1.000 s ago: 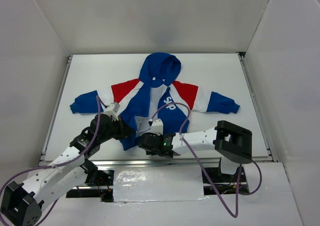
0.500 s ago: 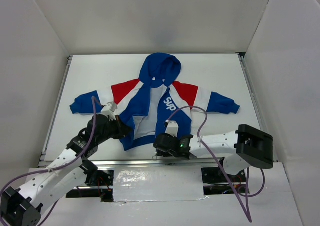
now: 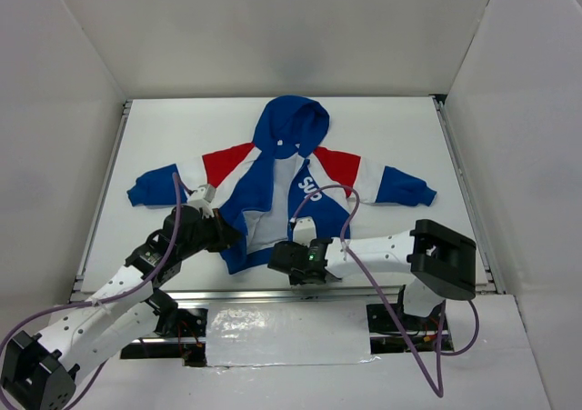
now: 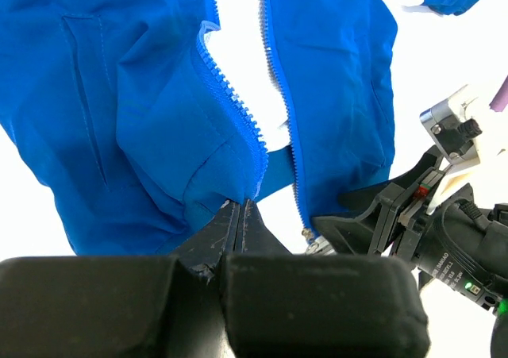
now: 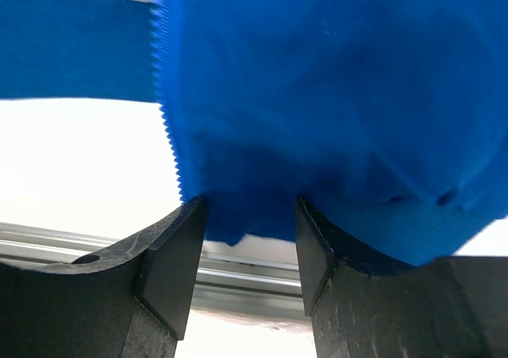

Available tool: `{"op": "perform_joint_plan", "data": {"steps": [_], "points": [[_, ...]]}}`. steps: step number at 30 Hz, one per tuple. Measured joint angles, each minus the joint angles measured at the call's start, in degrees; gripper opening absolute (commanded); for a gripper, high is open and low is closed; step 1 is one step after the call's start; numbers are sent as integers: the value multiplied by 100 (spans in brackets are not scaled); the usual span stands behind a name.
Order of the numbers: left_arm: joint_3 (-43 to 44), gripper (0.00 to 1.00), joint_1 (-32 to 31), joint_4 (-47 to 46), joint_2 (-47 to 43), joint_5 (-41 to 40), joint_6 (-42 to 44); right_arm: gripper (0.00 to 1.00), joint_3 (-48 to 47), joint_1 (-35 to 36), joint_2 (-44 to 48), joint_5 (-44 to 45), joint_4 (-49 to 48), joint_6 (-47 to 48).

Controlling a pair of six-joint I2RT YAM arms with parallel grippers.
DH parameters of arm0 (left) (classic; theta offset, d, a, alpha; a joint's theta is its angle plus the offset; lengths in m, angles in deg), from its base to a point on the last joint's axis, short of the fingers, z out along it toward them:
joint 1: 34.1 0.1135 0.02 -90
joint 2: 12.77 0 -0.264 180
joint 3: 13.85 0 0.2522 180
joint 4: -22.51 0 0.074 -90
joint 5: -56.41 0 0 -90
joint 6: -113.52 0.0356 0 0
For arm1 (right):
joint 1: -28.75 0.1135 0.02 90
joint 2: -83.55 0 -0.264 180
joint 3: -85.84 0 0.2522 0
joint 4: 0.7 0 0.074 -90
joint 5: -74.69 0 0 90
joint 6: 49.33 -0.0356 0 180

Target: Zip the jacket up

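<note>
My right pincer (image 5: 250,207), part open around one hem, has swung back left toward my left pincer (image 4: 238,209), which is clamped on the other zip edge. The jacket (image 3: 264,178) lies centred with its hem by the near edge, and I judge the zip ends nearly ready to join.

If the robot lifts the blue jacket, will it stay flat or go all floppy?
Probably floppy: the jacket wrinkles and folds where the left gripper pinches its hem. It looks thin and light, so a push would likely bunch it rather than slide it whole.
</note>
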Motion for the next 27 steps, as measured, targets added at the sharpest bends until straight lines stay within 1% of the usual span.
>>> {"op": "perform_joint_plan", "data": {"steps": [5, 27], "points": [[0, 0, 0, -13, 7, 39, 9, 56, 0, 15, 13, 9, 162, 175], [0, 0, 0, -83, 76, 221, 17, 55, -2, 166, 111, -164, 127, 579]]}}
